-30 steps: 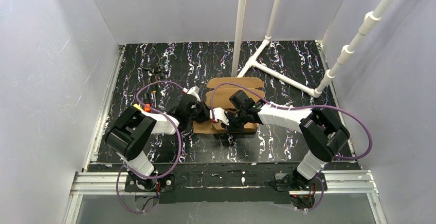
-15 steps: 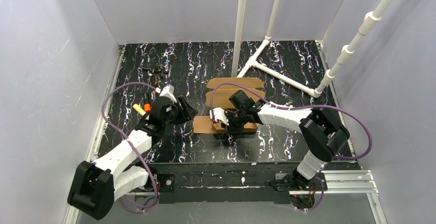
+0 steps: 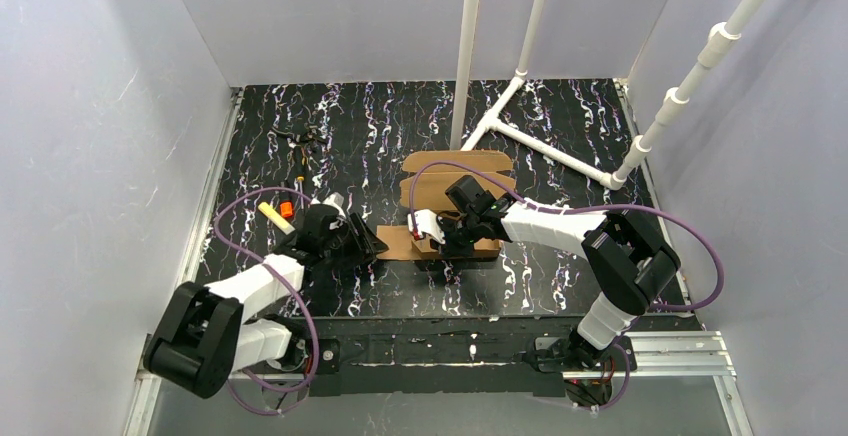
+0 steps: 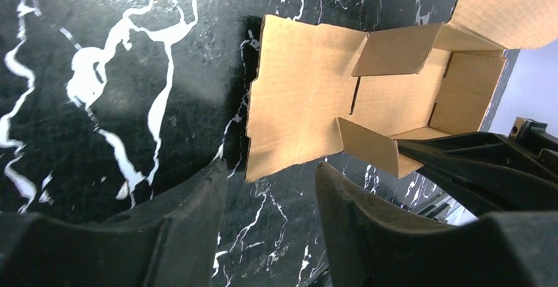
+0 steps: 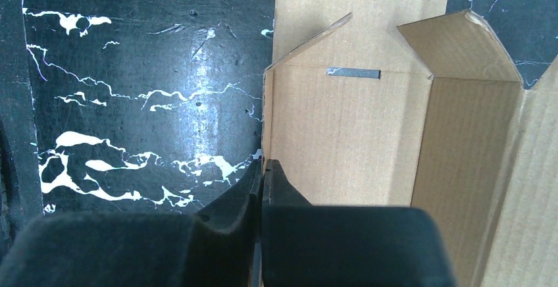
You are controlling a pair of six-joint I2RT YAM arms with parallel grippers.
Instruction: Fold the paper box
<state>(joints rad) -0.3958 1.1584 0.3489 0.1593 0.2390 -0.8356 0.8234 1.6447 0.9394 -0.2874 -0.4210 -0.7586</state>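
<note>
The paper box is brown cardboard, partly folded, lying mid-table with side walls raised and one flat flap reaching left. In the left wrist view the paper box shows its open inside and two small inner flaps. My left gripper sits low at the flat flap's left end. It is open, and the flap's near corner lies just ahead of the left gripper, untouched. My right gripper is shut on the box's near side wall. Seen from the wrist, the right gripper pinches that thin upright wall of the paper box.
A white pipe frame lies at the back right, with an upright white pole just behind the box. Small yellow and orange items lie to the left, and dark small parts at the back left. Grey walls enclose the table.
My left gripper has opened, let go of the box's left flap and drawn back to the left, then settled low near the flap's end. The right gripper has stayed shut in place.
</note>
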